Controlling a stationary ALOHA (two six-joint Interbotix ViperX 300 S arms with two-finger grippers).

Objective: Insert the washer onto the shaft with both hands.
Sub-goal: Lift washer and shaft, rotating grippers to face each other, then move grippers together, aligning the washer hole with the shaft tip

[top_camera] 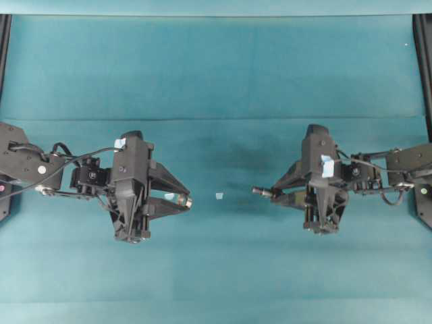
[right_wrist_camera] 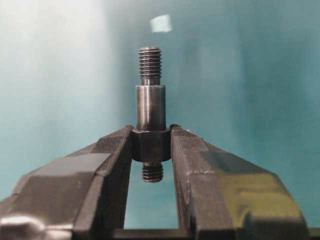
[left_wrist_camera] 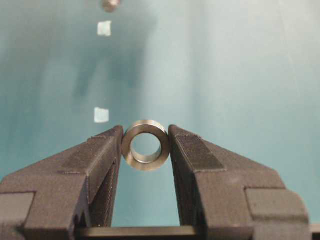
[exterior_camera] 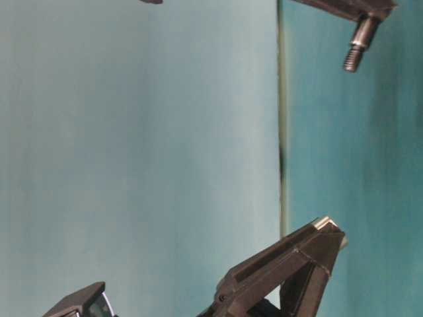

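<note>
My left gripper (left_wrist_camera: 146, 134) is shut on the washer (left_wrist_camera: 146, 145), a grey metal ring pinched at the fingertips with its hole facing the left wrist camera. From above the washer (top_camera: 187, 200) shows at the tips of the left gripper (top_camera: 182, 199). My right gripper (right_wrist_camera: 151, 135) is shut on the shaft (right_wrist_camera: 150, 107) by its dark collar, and the threaded end points away from the fingers. In the overhead view the shaft (top_camera: 262, 192) points left toward the washer from the right gripper (top_camera: 278, 194), with a wide gap between the two parts. Both are held above the mat.
A pale blue tape scrap (top_camera: 219, 196) lies on the teal mat (top_camera: 216, 81) between the two grippers. A second scrap (left_wrist_camera: 104, 28) shows in the left wrist view. Black frame posts (top_camera: 424, 61) stand at the mat's side edges.
</note>
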